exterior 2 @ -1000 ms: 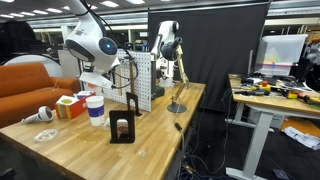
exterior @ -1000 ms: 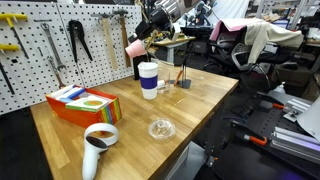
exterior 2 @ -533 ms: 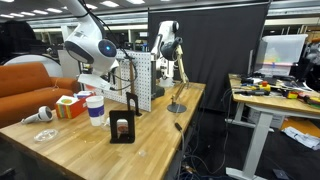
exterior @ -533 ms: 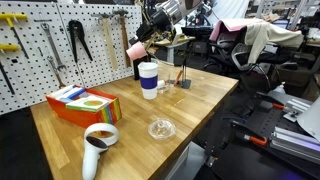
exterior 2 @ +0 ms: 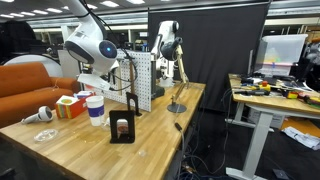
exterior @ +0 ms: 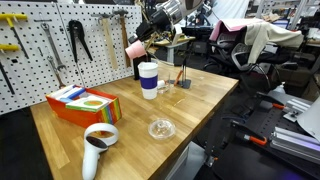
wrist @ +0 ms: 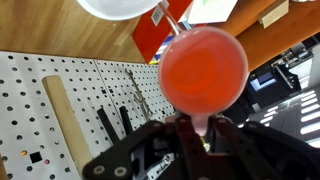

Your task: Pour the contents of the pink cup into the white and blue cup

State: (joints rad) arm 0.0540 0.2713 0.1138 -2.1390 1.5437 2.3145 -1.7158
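My gripper [exterior: 145, 32] is shut on the pink cup [exterior: 136, 48] and holds it tilted in the air, above and just behind the white and blue cup [exterior: 148, 80], which stands upright on the wooden table. In the wrist view the pink cup [wrist: 203, 70] fills the centre with its open mouth toward the camera, clamped between my dark fingers [wrist: 146, 148]; the rim of the white and blue cup [wrist: 122, 8] shows at the top edge. In an exterior view the white and blue cup [exterior 2: 95, 108] stands in front of the robot's base; the pink cup is hidden there.
A red and orange box [exterior: 83, 104], a white ring-shaped controller [exterior: 98, 142] and a clear glass dish [exterior: 161, 129] lie on the wooden table [exterior: 200, 95]. A pegboard with tools [exterior: 60, 40] stands behind. A small black stand [exterior 2: 122, 127] is near the table's front.
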